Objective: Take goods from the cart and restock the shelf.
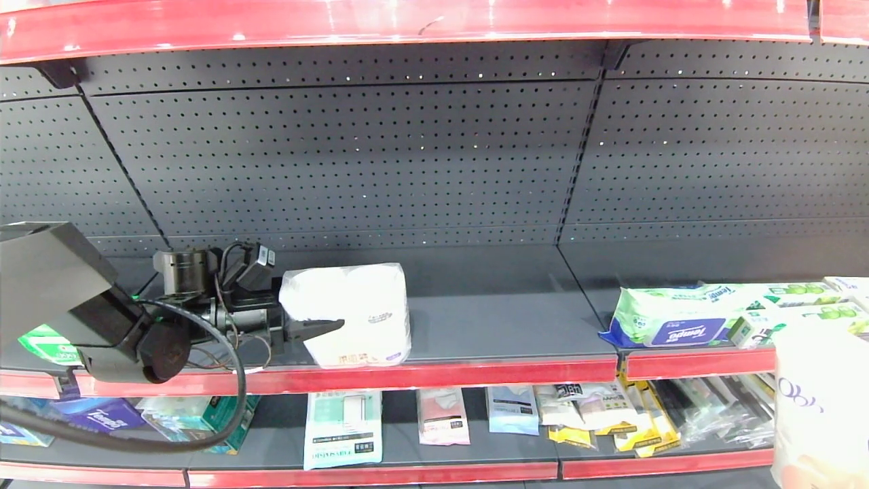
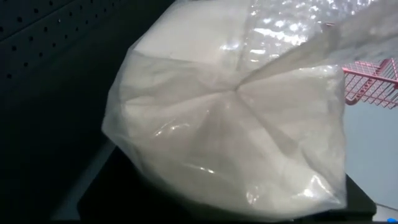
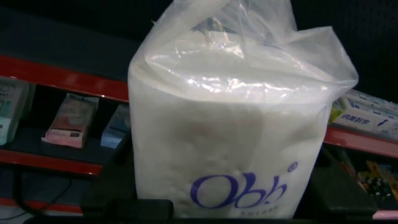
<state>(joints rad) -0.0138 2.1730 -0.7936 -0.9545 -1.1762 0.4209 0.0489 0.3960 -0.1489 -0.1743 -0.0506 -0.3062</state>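
A white toilet-paper pack (image 1: 353, 312) in clear wrap rests on the dark middle shelf (image 1: 489, 319), close to its red front edge. My left gripper (image 1: 305, 314) is shut on the pack's left end, one dark finger (image 1: 319, 329) lying across its front. The left wrist view looks straight at the wrap's gathered end (image 2: 236, 118). A second white pack with blue print (image 3: 230, 137) is held in my right gripper (image 3: 224, 208), low at the right (image 1: 821, 407) in front of the lower shelf. The pink wire cart (image 2: 373, 84) peeks out behind the first pack.
Green-and-white tissue packs (image 1: 686, 316) lie on the right bay of the middle shelf. Flat packets (image 1: 441, 414) and boxes (image 1: 204, 418) line the lower shelf. Between the first pack and the bay divider the middle shelf is bare. A perforated back panel (image 1: 380, 149) stands behind.
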